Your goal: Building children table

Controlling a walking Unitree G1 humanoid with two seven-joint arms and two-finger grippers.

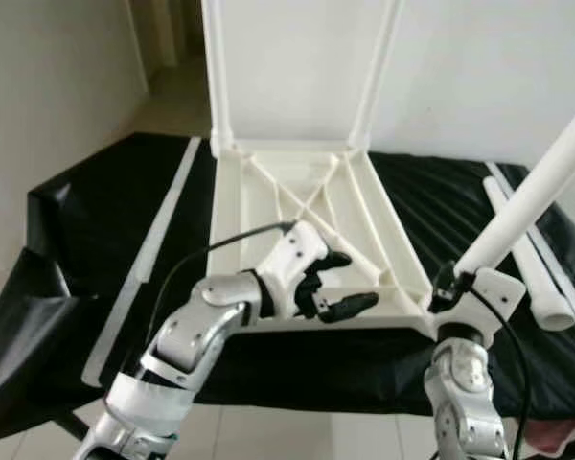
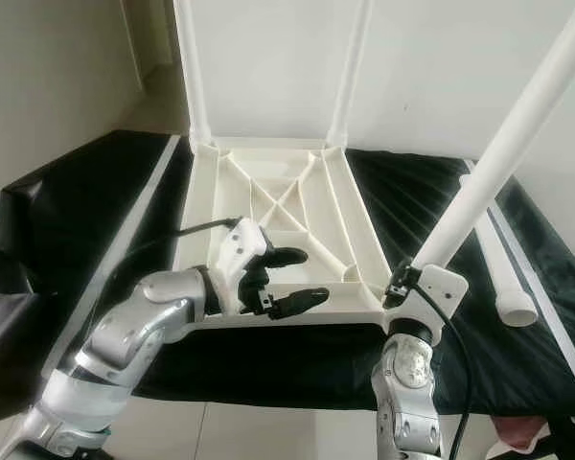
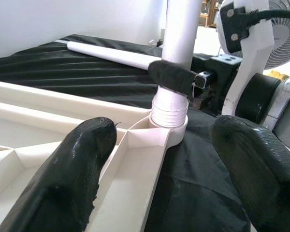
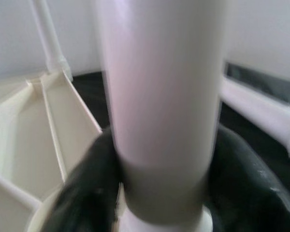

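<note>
A white children's table top lies upside down on a black-covered surface. Two white legs stand upright in its far corners. My right gripper is shut on a third white leg, which leans up to the right. That leg's lower end sits in the near right corner socket. In the right wrist view the leg stands between both fingers. My left gripper is open over the table top's near edge, left of that socket, with nothing between its fingers.
A loose white leg lies on the black cloth at the right. A long white strip lies along the cloth's left side. A wall rises behind the table top. A fan stands beyond the right arm.
</note>
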